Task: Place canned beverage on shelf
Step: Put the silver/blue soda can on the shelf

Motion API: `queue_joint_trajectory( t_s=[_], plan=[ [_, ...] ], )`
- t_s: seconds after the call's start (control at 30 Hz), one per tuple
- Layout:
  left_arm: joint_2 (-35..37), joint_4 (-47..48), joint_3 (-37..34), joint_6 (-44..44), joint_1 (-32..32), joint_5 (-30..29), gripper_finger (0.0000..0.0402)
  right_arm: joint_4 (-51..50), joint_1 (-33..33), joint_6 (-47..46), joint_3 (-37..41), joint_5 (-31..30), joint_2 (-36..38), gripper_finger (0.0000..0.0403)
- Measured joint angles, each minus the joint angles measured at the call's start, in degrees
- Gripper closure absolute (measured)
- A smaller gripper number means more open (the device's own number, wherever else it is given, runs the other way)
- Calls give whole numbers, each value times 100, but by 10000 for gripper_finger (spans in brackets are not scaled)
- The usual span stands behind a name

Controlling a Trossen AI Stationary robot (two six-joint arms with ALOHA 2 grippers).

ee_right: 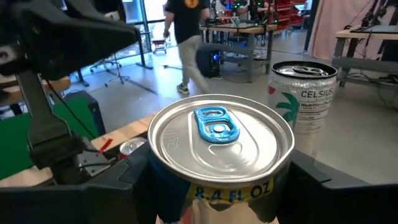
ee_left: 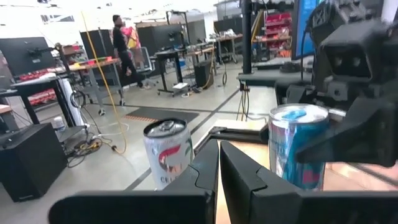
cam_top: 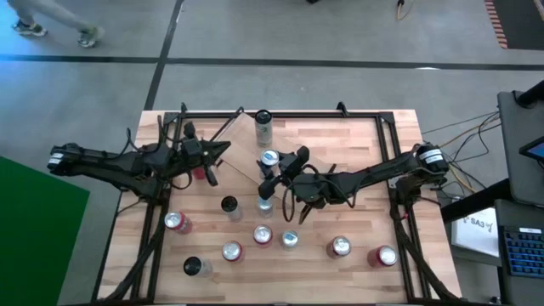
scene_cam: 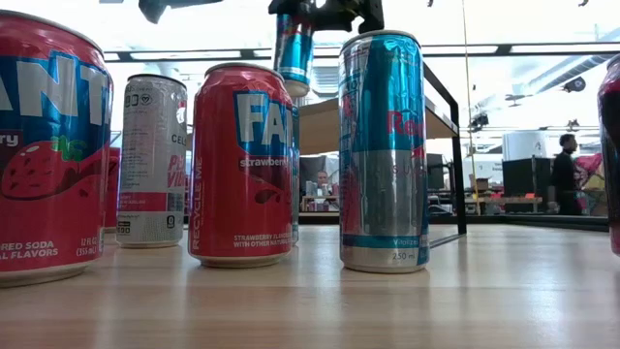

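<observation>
Can (cam_top: 269, 158) with the blue tab sits clamped in our right gripper (cam_top: 274, 167) above the shelf (cam_top: 319, 144); left gripper (cam_top: 223, 150) hangs shut, empty.

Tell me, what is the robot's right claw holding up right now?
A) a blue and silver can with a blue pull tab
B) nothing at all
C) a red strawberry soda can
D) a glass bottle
A: the right claw grips a blue and silver can with a blue tab, and the level camera shows that can lifted off the table, near the shelf.
</observation>
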State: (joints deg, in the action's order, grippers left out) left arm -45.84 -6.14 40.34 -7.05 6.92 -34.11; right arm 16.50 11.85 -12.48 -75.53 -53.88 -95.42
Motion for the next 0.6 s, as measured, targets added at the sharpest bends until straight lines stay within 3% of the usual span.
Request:
queue_joint_trajectory(
  t_s=[0.6],
  plan=[
    [9, 23, 0, -61, 0, -137, 402, -431, 67, -323, -109, -164, -185, 190]
  ],
)
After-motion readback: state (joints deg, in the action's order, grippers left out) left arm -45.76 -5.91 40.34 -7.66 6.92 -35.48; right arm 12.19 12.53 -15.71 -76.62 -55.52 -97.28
